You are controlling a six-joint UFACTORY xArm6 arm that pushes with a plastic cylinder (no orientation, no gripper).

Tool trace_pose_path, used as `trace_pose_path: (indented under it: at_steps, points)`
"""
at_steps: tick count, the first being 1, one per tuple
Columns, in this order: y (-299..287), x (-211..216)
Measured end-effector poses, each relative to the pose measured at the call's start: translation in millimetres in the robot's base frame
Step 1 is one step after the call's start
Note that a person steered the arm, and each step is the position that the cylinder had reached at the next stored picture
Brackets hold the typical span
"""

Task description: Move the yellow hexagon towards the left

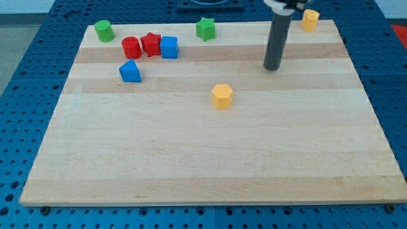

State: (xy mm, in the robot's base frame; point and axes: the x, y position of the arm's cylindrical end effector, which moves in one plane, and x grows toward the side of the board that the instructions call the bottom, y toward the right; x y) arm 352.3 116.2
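Approach step, no contact yet. My tip [273,67] bare rod, grasps nothing, rests on wooden board [203,159], far-right of yellow hexagon [222,96], apart from it. Hexagon mid-board, alone. Next, I judge: bring tip to hexagon's right face, push left. Blocks small, matte, likely slide easily on smooth pale wood. Second yellow block [310,19] far-right corner, shape unclear.
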Motion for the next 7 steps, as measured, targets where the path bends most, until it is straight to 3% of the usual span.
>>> trace_pose_path:
  at_steps: [3,7]
  points:
    - [-53.9,63.4]
    - [-149.0,81.4]
